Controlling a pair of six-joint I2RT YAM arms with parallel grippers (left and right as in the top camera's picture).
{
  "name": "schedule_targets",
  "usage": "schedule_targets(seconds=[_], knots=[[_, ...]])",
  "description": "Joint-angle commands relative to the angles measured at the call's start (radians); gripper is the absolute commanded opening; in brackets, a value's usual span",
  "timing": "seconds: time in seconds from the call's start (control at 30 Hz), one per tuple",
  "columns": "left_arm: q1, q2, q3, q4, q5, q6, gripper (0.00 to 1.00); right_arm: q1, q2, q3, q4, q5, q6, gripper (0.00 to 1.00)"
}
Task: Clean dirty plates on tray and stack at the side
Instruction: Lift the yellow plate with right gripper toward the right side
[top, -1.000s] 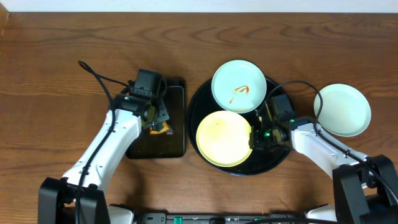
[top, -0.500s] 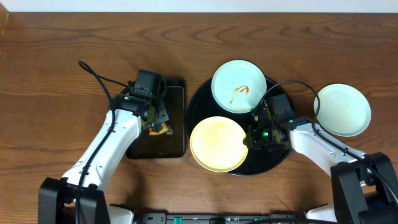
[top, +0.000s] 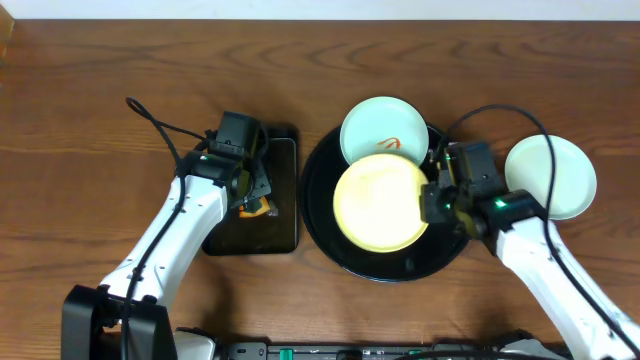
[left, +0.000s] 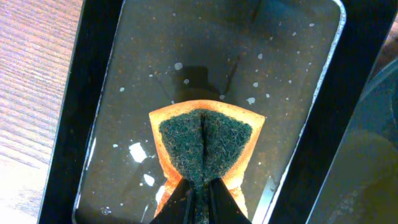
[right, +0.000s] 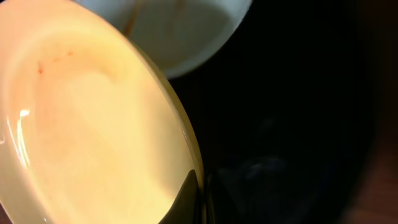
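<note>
A pale yellow plate (top: 381, 203) hangs tilted above the round black tray (top: 320, 232), with my right gripper (top: 432, 200) shut on its right rim. It overlaps a mint-blue plate (top: 380, 125) with an orange sauce squiggle at the tray's back. The right wrist view shows the yellow plate (right: 93, 124) pinched at its edge by my right gripper (right: 200, 200), the mint-blue plate (right: 186, 31) behind and the tray (right: 298, 124) below. Faint orange specks remain on the yellow face. My left gripper (left: 200, 198) is shut on a folded orange-and-green sponge (left: 205, 143).
A second mint-blue plate (top: 550, 177) with a clean face lies on the wooden table right of the round tray. The sponge (top: 258, 208) and my left gripper (top: 250, 198) hover over a wet black rectangular tray (top: 285, 225), speckled with droplets in the left wrist view (left: 124, 93).
The yellow plate slid left on the tray, then rose and moved back and right in my right gripper, now overlapping the sauced mint-blue plate. The left arm and sponge stayed put.
</note>
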Motion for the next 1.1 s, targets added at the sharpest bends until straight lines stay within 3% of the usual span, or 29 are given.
schedule_targets(seconds=[0.0,0.27,0.63,1.07], knots=[[0.004,0.005,-0.006,-0.002,-0.013,0.010,0.08,0.013,-0.068,0.020,0.003,0.201,-0.120,0.01],[0.004,0.005,-0.006,0.001,-0.013,0.018,0.08,0.060,-0.147,0.020,0.018,0.534,-0.255,0.01],[0.004,0.005,-0.006,0.001,-0.012,0.018,0.08,0.259,-0.150,0.020,0.125,0.861,-0.371,0.01],[0.004,0.005,-0.006,0.001,-0.012,0.018,0.08,0.327,-0.150,0.020,0.240,0.934,-0.457,0.01]])
